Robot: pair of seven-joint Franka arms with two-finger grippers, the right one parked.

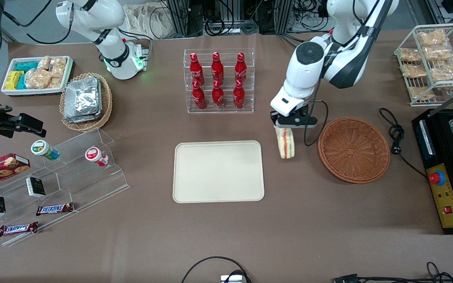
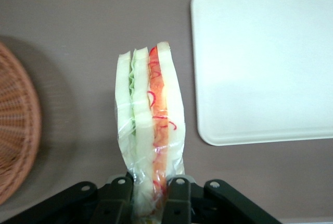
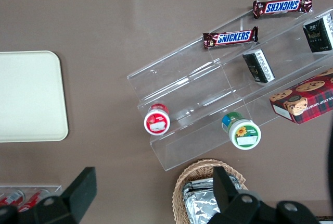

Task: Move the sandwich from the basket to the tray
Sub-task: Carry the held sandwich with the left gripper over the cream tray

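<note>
We see gripper (image 1: 288,126) clamped on sandwich (image 1: 286,142), hanging above brown table (image 1: 140,236), between tray (image 1: 218,171) and basket (image 1: 354,150).

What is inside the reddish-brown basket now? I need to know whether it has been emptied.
Nothing: the basket shows only bare weave. The sandwich hangs clamped in the tool, between basket and tray.
</note>
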